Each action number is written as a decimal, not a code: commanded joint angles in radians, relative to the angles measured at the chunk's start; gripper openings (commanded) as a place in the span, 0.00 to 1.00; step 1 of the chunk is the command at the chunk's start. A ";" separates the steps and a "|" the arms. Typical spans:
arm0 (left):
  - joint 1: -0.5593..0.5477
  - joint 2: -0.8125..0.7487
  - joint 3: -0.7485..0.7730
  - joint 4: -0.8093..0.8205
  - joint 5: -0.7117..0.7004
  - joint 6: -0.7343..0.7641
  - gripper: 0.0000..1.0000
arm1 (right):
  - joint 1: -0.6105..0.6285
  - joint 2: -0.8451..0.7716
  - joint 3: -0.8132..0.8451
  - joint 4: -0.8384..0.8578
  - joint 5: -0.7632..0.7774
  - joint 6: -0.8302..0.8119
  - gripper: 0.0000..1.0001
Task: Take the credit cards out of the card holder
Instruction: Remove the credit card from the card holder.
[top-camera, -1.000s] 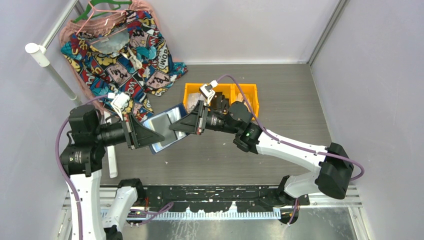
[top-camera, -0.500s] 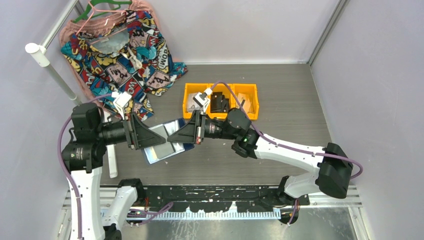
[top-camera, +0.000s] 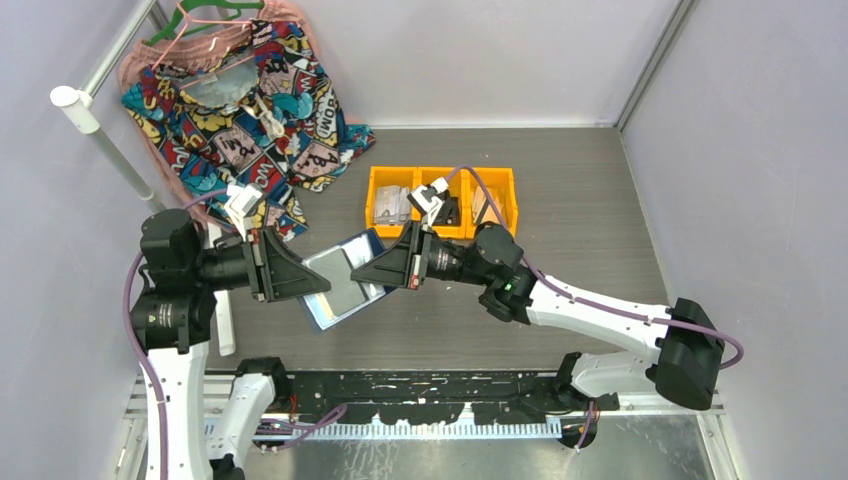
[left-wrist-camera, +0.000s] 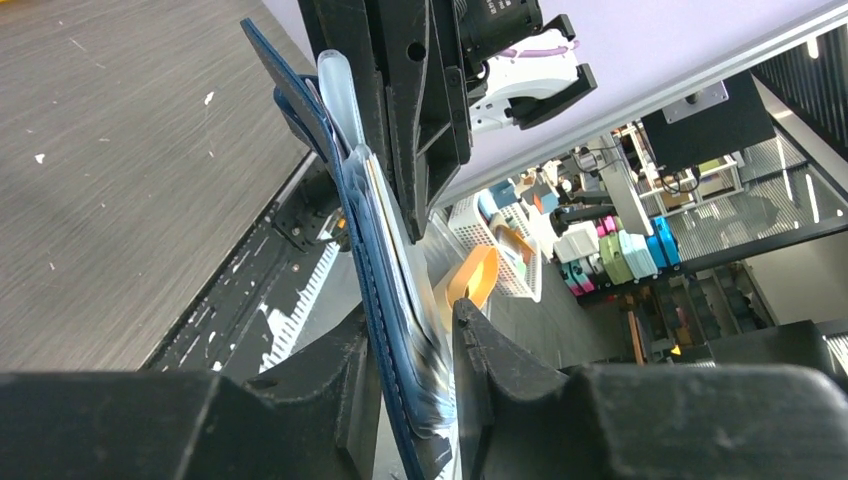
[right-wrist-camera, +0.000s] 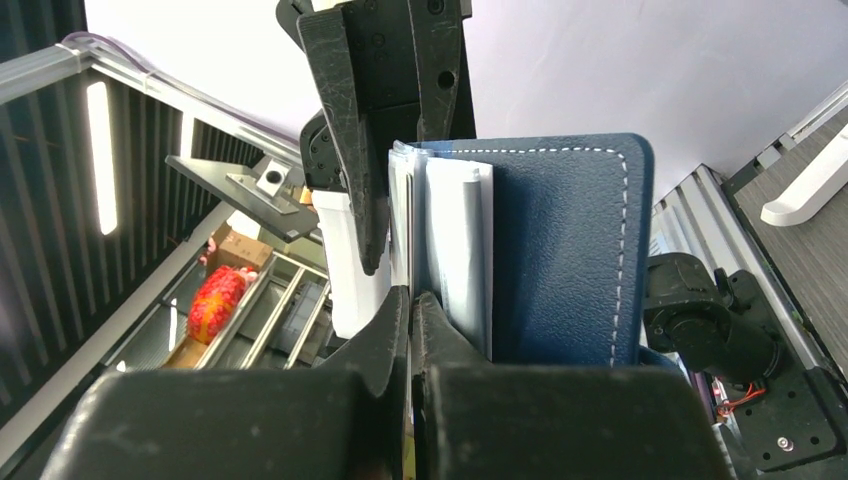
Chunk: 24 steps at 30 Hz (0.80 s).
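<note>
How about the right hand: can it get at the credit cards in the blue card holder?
Likely yes: the right hand is shut on the pale credit cards poking from the card holder; nothing stands between.

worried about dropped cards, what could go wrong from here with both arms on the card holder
1. The right jaws are shut on just the thin edge of a pale card at the card holder; so narrow a pinch may slip when pulled.
2. The left jaws are still partly open around one end of the card holder; a tug could twist it loose or drag the other cards out.
</note>
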<state>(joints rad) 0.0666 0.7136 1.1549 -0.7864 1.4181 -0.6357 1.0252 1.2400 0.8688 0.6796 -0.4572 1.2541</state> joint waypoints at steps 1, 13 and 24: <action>-0.002 -0.013 0.008 0.058 0.061 -0.040 0.30 | -0.011 -0.032 -0.004 0.033 0.077 -0.018 0.01; -0.003 -0.024 0.004 0.056 0.032 -0.023 0.00 | -0.004 0.012 0.057 0.035 0.013 0.004 0.24; -0.003 -0.009 0.038 0.016 0.011 0.016 0.00 | -0.003 -0.020 0.069 -0.015 0.022 -0.018 0.08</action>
<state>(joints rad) 0.0666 0.7067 1.1500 -0.7792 1.3918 -0.6361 1.0172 1.2572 0.9031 0.6758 -0.4549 1.2621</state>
